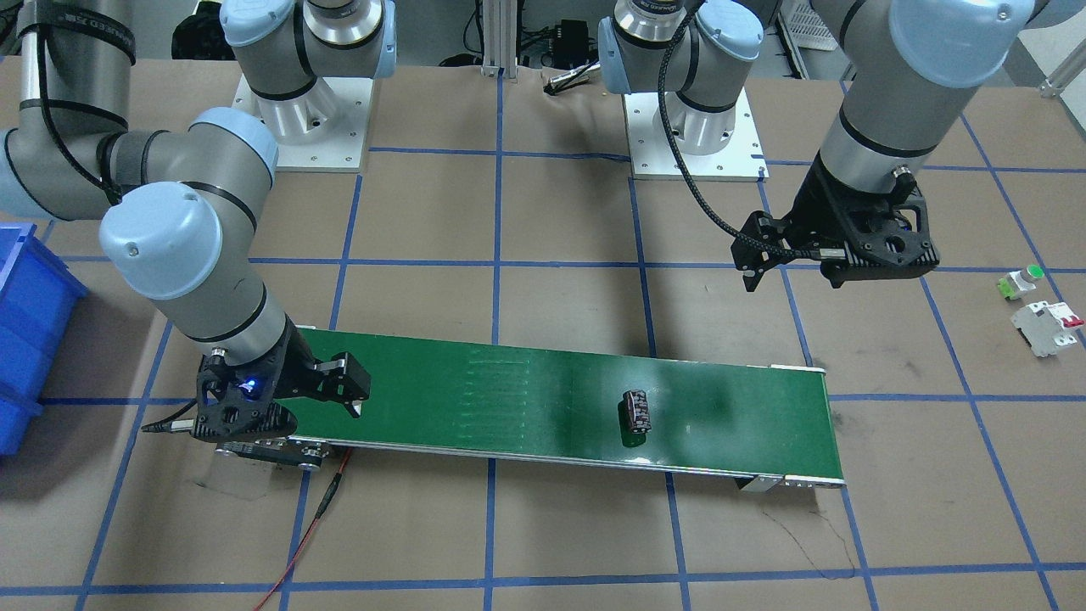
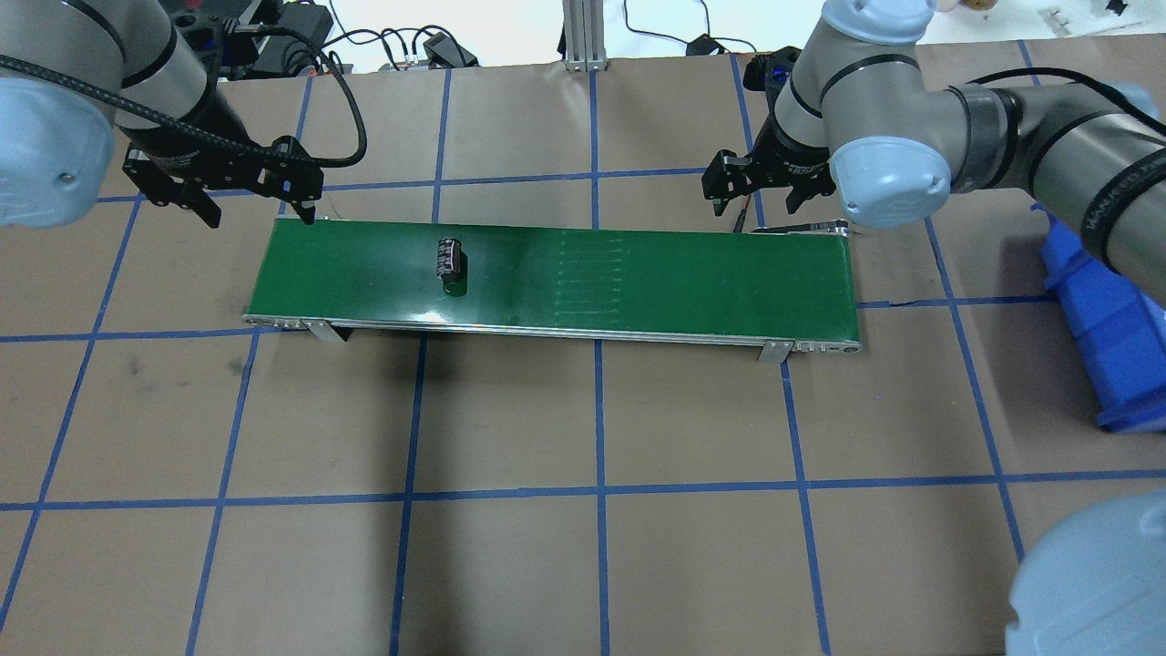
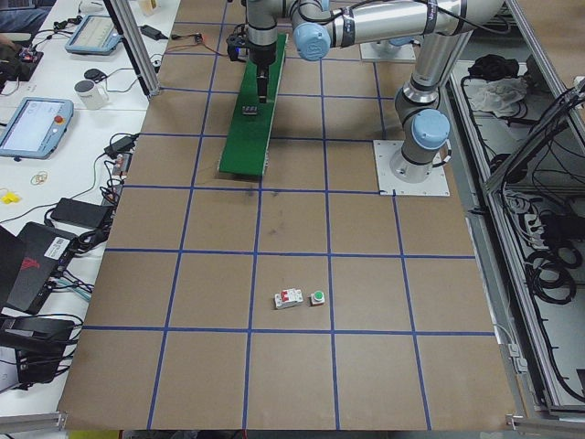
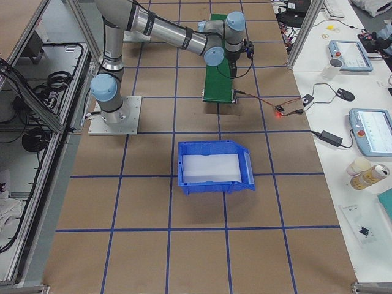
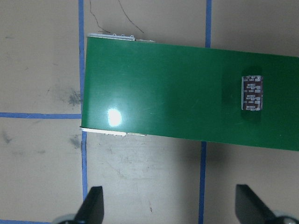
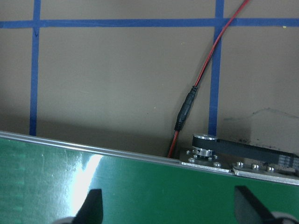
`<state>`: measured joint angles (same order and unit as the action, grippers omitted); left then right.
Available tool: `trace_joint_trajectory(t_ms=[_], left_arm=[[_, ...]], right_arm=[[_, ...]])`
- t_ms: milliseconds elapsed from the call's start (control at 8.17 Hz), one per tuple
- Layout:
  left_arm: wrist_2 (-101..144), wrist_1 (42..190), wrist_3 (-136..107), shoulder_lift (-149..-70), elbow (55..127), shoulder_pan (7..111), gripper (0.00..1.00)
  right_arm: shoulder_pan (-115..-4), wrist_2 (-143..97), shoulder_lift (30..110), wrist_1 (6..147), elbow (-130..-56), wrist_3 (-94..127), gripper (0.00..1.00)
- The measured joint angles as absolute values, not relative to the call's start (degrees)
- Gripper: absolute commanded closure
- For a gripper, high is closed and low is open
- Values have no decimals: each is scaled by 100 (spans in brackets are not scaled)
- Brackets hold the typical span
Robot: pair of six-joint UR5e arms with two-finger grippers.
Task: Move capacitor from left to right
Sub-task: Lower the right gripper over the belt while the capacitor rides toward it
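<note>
The capacitor (image 2: 448, 258), a stubby dark cylinder, lies on its side on the green conveyor belt (image 2: 638, 273), towards the belt's left end. It also shows in the front view (image 1: 636, 413) and the left wrist view (image 5: 252, 93). My left gripper (image 2: 258, 214) is open and empty. It hovers beside the belt's left end, apart from the capacitor. My right gripper (image 2: 761, 205) is open and empty, above the belt's right end (image 6: 93, 186).
A blue bin (image 2: 1102, 328) stands on the table beyond the belt's right end. A white breaker (image 1: 1048, 327) and a green-capped push button (image 1: 1021, 282) lie far out on my left. A red wire (image 6: 201, 79) runs from the belt's motor end.
</note>
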<state>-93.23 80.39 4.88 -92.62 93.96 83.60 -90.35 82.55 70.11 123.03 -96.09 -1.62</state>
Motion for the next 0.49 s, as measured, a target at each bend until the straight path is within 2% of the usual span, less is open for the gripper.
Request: trace_joint_trajectory(t_ms=[489], left_arm=[[-9332,8067,489,-9306,9404,8354,0]], right_arm=[[-8993,7983,6958,12737,-9970,-168,0]])
